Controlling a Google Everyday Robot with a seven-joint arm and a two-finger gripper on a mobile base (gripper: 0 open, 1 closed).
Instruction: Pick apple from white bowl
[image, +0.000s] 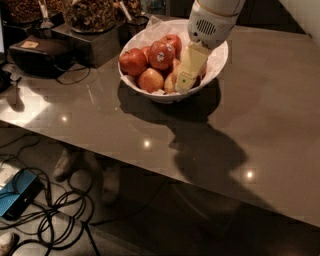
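The white bowl (216, 64) stands on the grey table and holds several apples. The golden-yellow apple with a red-orange blush (150, 80) lies at the bowl's front left. A paler apple (169, 83) lies just right of it. Deep red apples with white stickers (161, 54) sit behind them. My gripper (184, 80), pale yellow below a white wrist (210, 25), reaches down into the bowl's right half. Its tip is against the paler apple, a little right of the golden-yellow one. It hides part of the bowl's contents.
The grey table (260, 125) runs right and towards the front edge. Dark boxes (42, 52) and containers of snacks (92, 12) stand at the back left. Cables (60, 210) and a blue device (17, 192) lie on the floor below.
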